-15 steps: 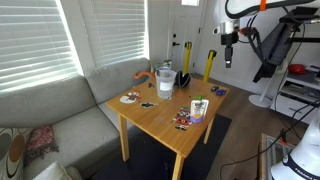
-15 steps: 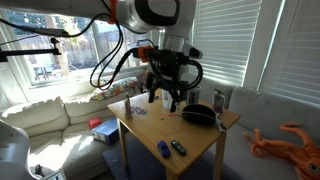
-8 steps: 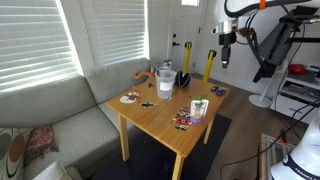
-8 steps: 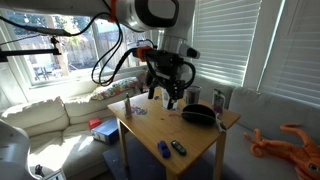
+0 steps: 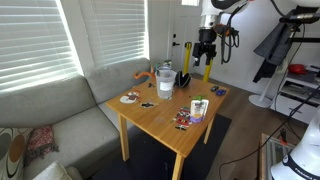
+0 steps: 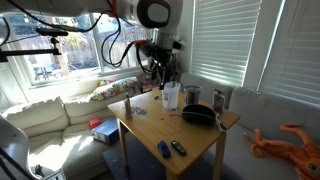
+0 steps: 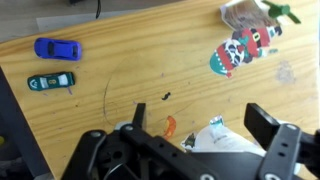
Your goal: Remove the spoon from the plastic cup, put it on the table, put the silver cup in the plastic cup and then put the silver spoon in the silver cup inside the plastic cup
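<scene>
The whitish plastic cup (image 5: 165, 85) stands near the far edge of the light-wood table (image 5: 165, 122). It also shows in an exterior view (image 6: 171, 97). The small dark silver cup (image 5: 184, 80) (image 6: 192, 97) stands right beside it. The spoon is too small to make out. My gripper (image 5: 205, 57) (image 6: 163, 74) hangs in the air above and beyond the cups, touching nothing. In the wrist view its fingers (image 7: 200, 125) are spread wide and empty above the table (image 7: 150, 60). The whitish cup is partly in the wrist view.
A dark bowl (image 6: 198, 115) and another cup (image 6: 219, 100) stand near the cups. A blue toy car (image 7: 57, 48), a green toy car (image 7: 50, 82), colourful stickers (image 7: 245, 50) and a white packet (image 7: 215, 140) lie on the table. A grey sofa (image 5: 60, 120) stands beside it.
The arm has swung in from beside the table toward the cups. The gripper now hangs nearer the table's far edge. Nothing on the table has moved.
</scene>
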`<state>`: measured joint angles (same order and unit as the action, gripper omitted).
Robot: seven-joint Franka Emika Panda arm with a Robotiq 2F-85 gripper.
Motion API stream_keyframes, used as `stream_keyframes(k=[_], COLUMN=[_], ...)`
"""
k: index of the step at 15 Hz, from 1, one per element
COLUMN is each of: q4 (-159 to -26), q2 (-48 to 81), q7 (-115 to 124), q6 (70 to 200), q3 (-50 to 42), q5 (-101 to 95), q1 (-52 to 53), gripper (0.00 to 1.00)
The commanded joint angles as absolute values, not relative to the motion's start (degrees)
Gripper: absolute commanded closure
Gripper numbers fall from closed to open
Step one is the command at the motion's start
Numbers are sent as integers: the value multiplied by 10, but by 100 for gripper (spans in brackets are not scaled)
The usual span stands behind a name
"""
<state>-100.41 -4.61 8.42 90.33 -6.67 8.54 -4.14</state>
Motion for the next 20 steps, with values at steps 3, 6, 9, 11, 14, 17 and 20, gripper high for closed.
stream_keyframes(k=[3,6,9,11,14,17,20], q4=[-925,-888,-861,-888,-872,-866,-862], q2=[39,77,109,91,112,115,129], q7=[283,338,346,327,329,330,354], q6=[992,1021,1057,1058,1071,1071,1101], q3=[-35,-29,-27,-31,-31,-31,-31], q5=[70,70,73,81,81,81,98], q1=[-30,-19,-9,-10,-6,-6,-5], gripper=[0,0,0,0,0,0,0])
